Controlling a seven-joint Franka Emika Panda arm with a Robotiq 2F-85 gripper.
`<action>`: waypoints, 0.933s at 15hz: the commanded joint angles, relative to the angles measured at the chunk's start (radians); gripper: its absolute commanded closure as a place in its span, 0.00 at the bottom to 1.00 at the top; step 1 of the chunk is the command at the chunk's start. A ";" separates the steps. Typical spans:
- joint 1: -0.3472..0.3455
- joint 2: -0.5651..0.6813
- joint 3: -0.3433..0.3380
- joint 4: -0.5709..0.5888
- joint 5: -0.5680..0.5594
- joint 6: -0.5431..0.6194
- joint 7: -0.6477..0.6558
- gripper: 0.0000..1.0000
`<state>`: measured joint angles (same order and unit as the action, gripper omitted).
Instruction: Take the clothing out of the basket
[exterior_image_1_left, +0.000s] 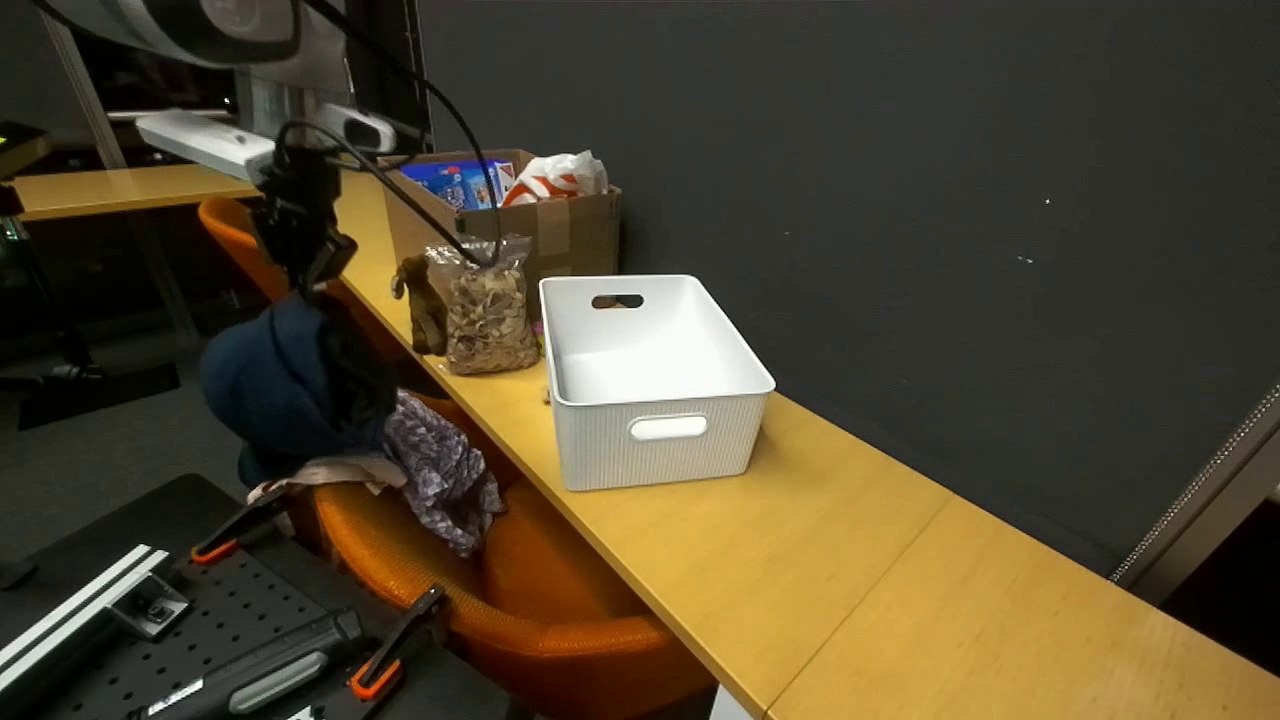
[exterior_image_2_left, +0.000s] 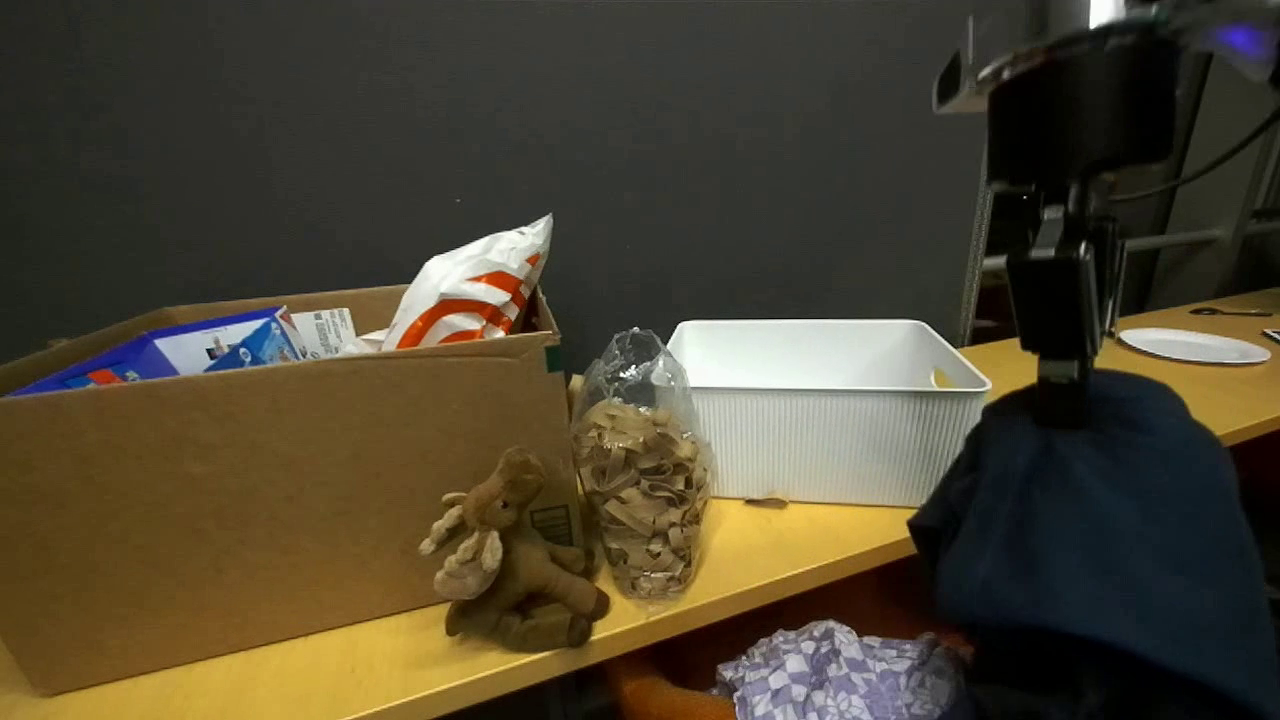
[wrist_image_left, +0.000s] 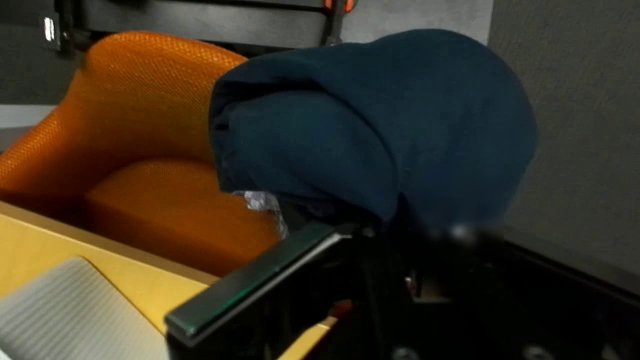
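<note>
My gripper (exterior_image_1_left: 308, 288) is shut on a dark blue garment (exterior_image_1_left: 275, 375) and holds it over the orange chair, off the table's edge. The gripper (exterior_image_2_left: 1065, 395) and the hanging garment (exterior_image_2_left: 1095, 530) also show in an exterior view. In the wrist view the garment (wrist_image_left: 375, 125) bunches beyond the dark fingertips (wrist_image_left: 390, 227). The white basket (exterior_image_1_left: 655, 450) stands upright on the table, and its visible inside is bare white. It also shows in an exterior view (exterior_image_2_left: 815, 445) and at a corner of the wrist view (wrist_image_left: 75, 312). A purple-white patterned cloth (exterior_image_1_left: 440, 475) lies on the chair, partly behind the garment.
The orange chair (exterior_image_1_left: 570, 640) stands against the wooden table (exterior_image_1_left: 850, 520). A cardboard box (exterior_image_2_left: 280, 490), a bag of brown strips (exterior_image_2_left: 645, 490) and a plush moose (exterior_image_2_left: 525, 570) stand beside the basket. A white plate (exterior_image_2_left: 1195, 346) lies farther along. A black perforated board (exterior_image_1_left: 230, 600) carries clamps.
</note>
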<state>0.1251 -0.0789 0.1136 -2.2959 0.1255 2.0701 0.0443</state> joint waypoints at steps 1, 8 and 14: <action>-0.039 0.094 -0.034 0.027 -0.007 -0.004 -0.056 0.97; -0.027 0.251 0.003 0.135 0.001 0.057 -0.260 0.97; -0.015 0.366 0.064 0.242 0.021 0.018 -0.436 0.97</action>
<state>0.1086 0.2268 0.1453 -2.1107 0.1278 2.1216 -0.2978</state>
